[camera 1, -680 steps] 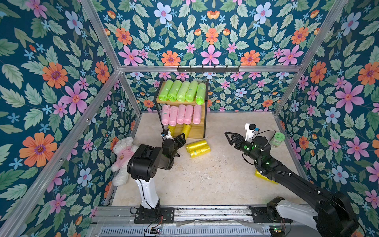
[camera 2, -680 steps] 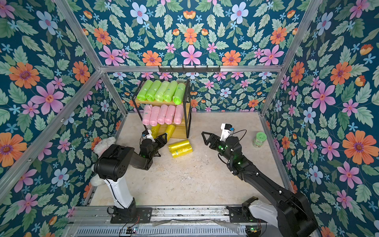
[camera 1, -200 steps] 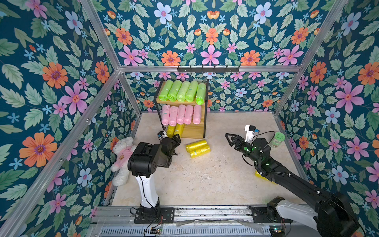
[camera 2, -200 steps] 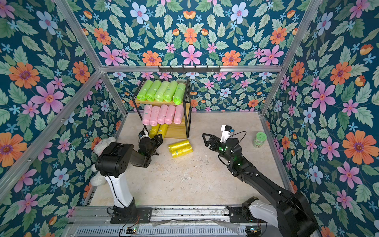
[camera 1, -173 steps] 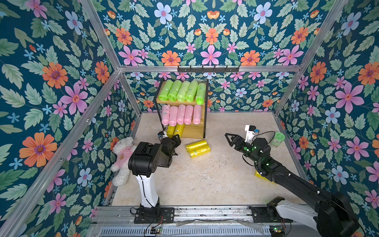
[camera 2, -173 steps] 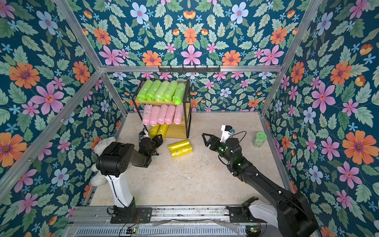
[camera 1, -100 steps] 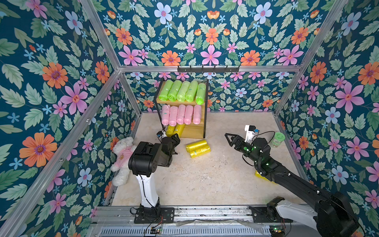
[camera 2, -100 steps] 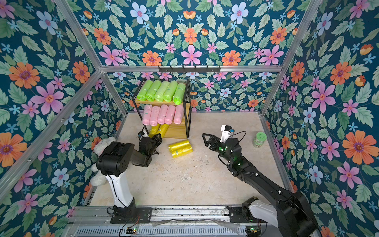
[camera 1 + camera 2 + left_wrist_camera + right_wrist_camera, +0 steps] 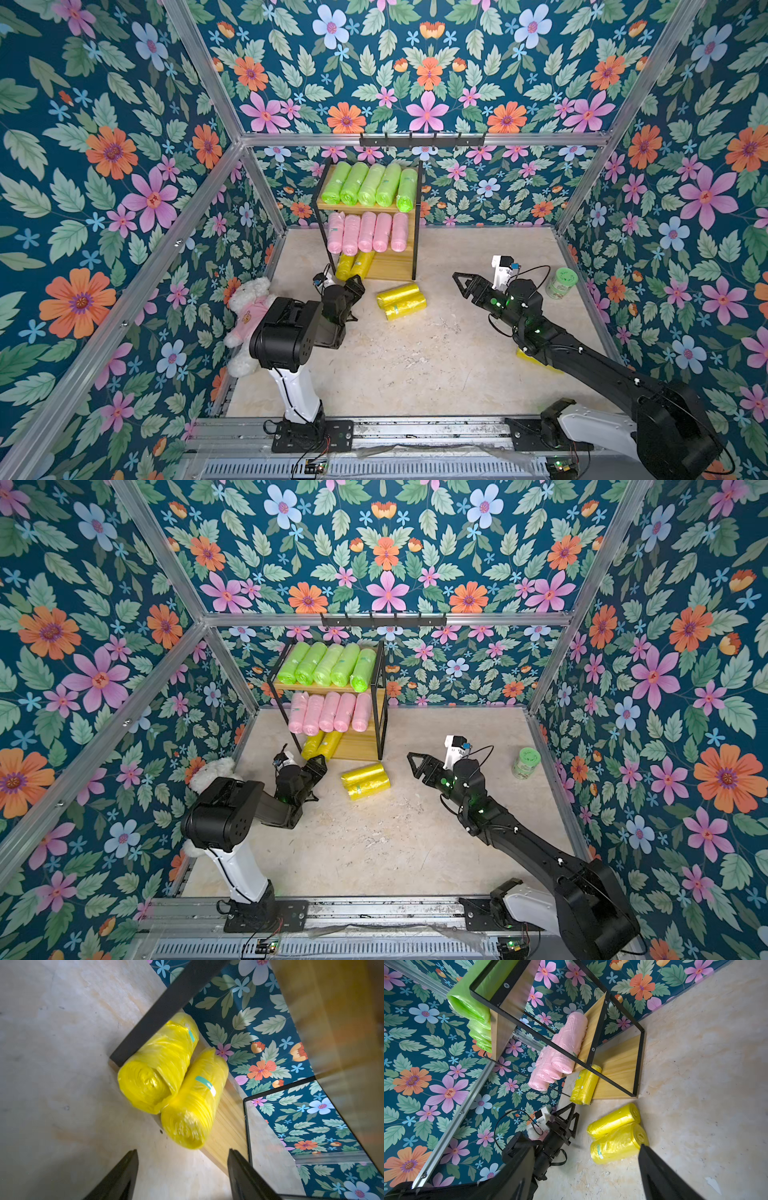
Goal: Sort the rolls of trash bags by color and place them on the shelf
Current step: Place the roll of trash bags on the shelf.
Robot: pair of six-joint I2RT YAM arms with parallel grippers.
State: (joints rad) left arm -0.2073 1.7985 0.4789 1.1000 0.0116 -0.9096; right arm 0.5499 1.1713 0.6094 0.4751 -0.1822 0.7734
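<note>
The shelf (image 9: 399, 266) stands at the back wall with several green rolls (image 9: 370, 185) on its top board and several pink rolls (image 9: 368, 232) on the middle one. Two yellow rolls (image 9: 158, 1068) (image 9: 195, 1105) lie side by side at the left end of the bottom board. My left gripper (image 9: 181, 1151) is open and empty just in front of them, above the floor. Two more yellow rolls (image 9: 401, 301) lie on the floor before the shelf. My right gripper (image 9: 459, 280) hovers open and empty to their right.
A white teddy bear in pink (image 9: 249, 307) leans at the left wall behind my left arm. A green-lidded jar (image 9: 561, 283) stands at the right wall. Something yellow (image 9: 530, 357) lies partly hidden under my right arm. A black hook rail (image 9: 422, 140) hangs above the shelf.
My left gripper's jaws have opened in front of the bottom board's yellow rolls. The right arm has moved only slightly.
</note>
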